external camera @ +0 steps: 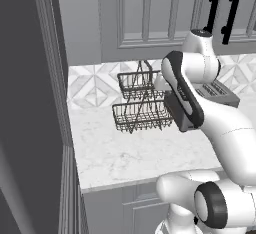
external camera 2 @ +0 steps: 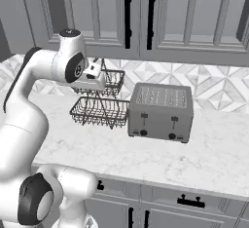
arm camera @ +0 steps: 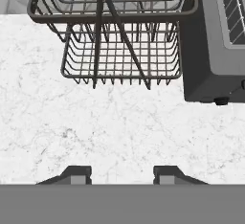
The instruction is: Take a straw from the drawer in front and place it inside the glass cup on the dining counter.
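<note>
A two-tier wire rack (external camera 2: 99,103) stands on the worktop (external camera 2: 160,156), just left of the toaster (external camera 2: 160,112), below the wall cabinets (external camera 2: 146,12).

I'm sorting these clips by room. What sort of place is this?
A kitchen, rendered: a toaster and a two-tier wire rack stand on a marble worktop, with grey cabinets above a tiled backsplash.

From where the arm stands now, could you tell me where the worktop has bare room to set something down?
The white marble worktop is bare along its front edge, before the two-tier wire rack and the toaster, and widest to the toaster's right, up to the tiled backsplash. Another free patch lies left of the rack. It is crowded where rack and toaster stand close together.
</note>
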